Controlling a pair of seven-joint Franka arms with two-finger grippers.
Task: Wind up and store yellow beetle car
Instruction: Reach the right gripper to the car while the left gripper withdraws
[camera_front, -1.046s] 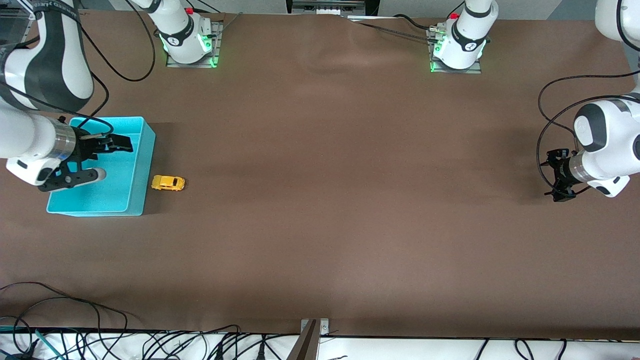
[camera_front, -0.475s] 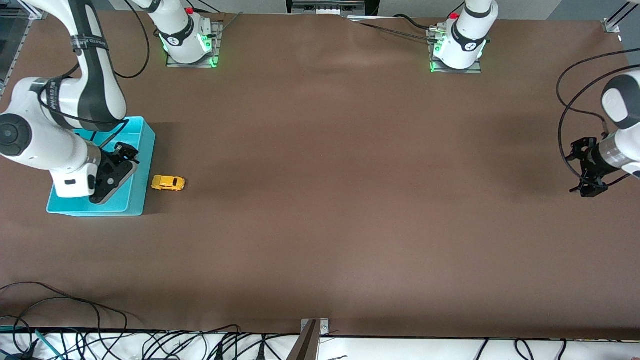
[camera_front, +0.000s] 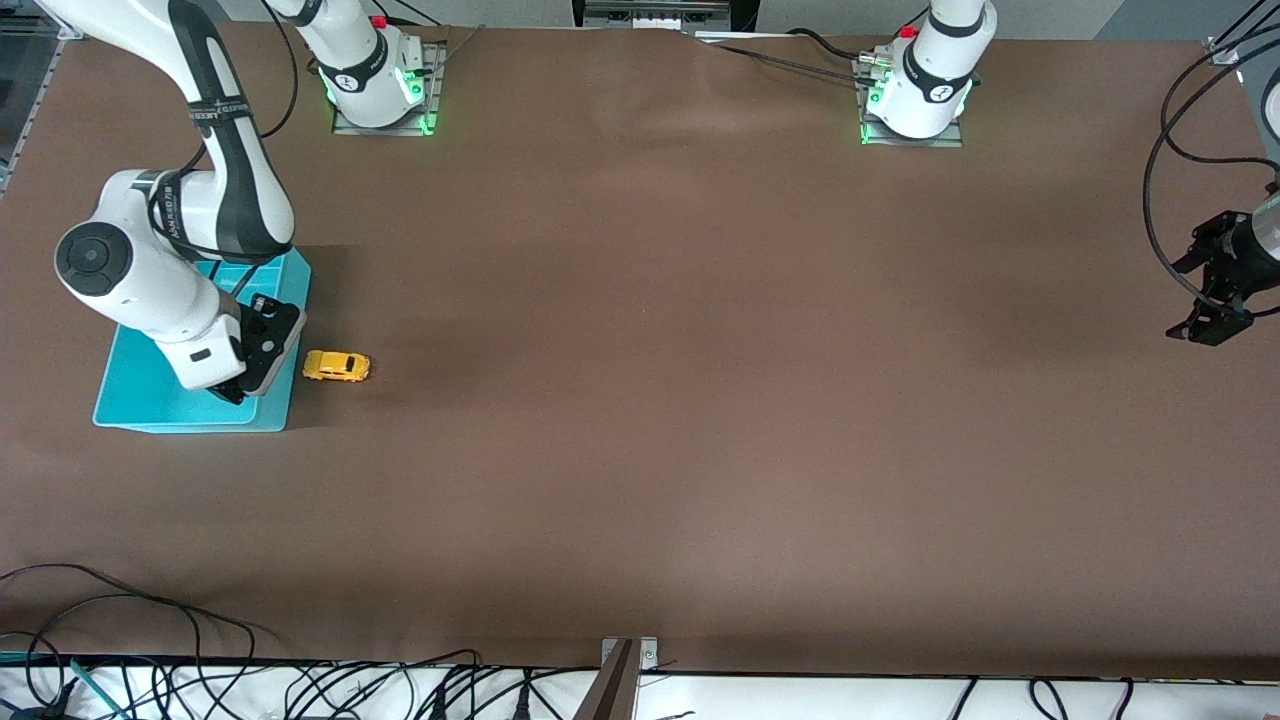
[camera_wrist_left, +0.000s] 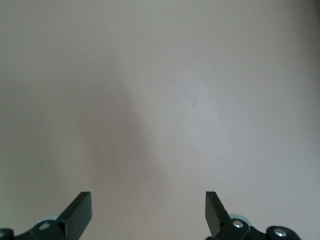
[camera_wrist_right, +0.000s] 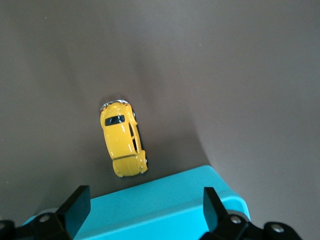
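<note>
The yellow beetle car sits on the brown table right beside the turquoise bin, at the right arm's end of the table. It also shows in the right wrist view, just past the bin's wall. My right gripper hangs open and empty over the bin's side wall next to the car. My left gripper is open and empty, up over the left arm's end of the table; its wrist view shows only bare table between its fingertips.
Both arm bases stand along the table's edge farthest from the front camera. Cables lie along the table's edge nearest to that camera. The bin holds nothing that I can see.
My right gripper has swung from over the bin's inside to over its wall beside the car. My left gripper has drawn up and toward the table's end. The car has not moved.
</note>
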